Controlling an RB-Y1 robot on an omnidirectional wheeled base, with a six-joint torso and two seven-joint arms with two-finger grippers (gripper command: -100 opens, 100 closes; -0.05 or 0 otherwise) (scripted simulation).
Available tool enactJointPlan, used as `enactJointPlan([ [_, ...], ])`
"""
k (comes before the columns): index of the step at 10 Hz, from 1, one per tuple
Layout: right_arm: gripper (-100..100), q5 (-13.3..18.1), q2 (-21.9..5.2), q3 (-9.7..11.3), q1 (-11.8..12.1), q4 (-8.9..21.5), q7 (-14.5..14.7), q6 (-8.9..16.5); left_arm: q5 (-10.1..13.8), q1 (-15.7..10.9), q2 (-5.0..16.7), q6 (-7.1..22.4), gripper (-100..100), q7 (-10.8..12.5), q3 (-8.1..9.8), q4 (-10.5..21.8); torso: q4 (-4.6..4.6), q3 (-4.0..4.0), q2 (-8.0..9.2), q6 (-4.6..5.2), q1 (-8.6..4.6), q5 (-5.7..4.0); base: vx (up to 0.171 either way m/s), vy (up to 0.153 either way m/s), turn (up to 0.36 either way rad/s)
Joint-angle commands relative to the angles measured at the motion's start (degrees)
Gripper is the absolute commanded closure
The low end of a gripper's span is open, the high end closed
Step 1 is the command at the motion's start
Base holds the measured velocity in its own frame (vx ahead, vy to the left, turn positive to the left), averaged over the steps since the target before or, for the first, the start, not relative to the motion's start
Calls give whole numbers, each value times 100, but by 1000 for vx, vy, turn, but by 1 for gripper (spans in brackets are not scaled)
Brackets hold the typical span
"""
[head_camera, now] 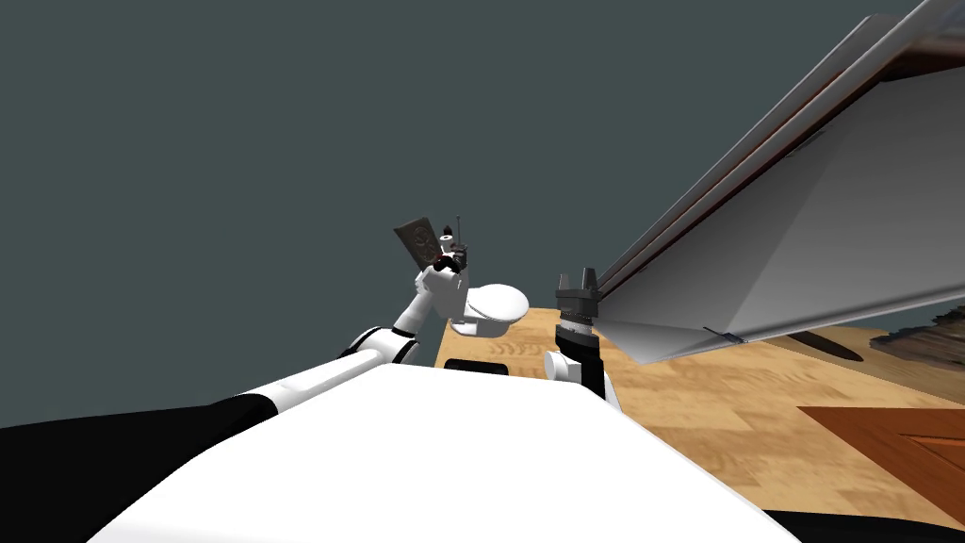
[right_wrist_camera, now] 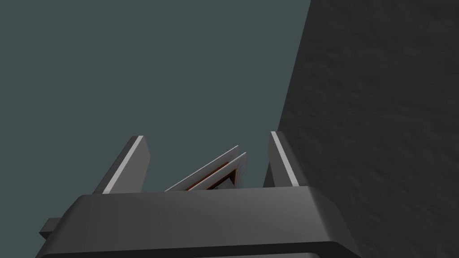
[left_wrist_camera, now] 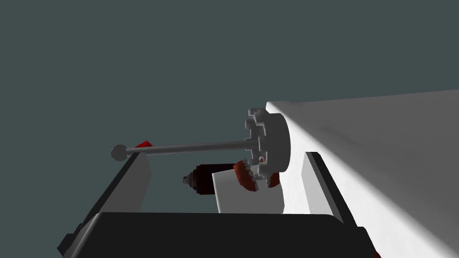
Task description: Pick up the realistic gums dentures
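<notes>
Dentures (left_wrist_camera: 245, 175) sit ahead of the fingertips of my left gripper (left_wrist_camera: 225, 156), spread wide, not pinching, against a grey toothed wheel (left_wrist_camera: 271, 143) on a rod (left_wrist_camera: 192, 147); dark cylinder (left_wrist_camera: 204, 178) just beside. Right gripper (right_wrist_camera: 205, 136) fingers spread too, holding nothing.

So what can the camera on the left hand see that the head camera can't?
Left wrist view: up close, red-gummed dentures with white teeth show beyond the open fingers of the left pincer, beside a grey toothed disc on a rod and a dark cylinder. Head view: the wider room, with the wooden floor, a white bowl-shaped fixture and the right pincer pointing up. Both: the left pincer and the dark grey-green wall behind it.
</notes>
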Motion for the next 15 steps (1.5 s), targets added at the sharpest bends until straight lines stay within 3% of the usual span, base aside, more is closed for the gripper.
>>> enactJointPlan([
  [1, 0, 0, 0, 0, 0, 0, 0, 0, 93, -286, -7, 286, -100, 75, -4, 286, 0, 0, 0, 0, 0, 0, -59, 18, 41],
  [11, 0, 0, 0, 0, 0, 0, 0, 0, 459, -1903, -95, 1760, -100, 355, 30, 1928, 0, 0, 1, -1, 4, 1, -58, 22, 42],
  [14, 0, 0, 0, 0, 0, 0, 0, 0, 535, -2243, -109, 2110, -100, 402, 44, 2252, 0, 0, 0, -2, 7, 2, -50, 26, 45],
  [15, 0, 0, 0, 0, 0, 0, 0, 0, 612, -2480, -123, 2338, -100, 445, 59, 2479, -1, -1, -2, -1, 3, 2, -44, 28, 77],
])
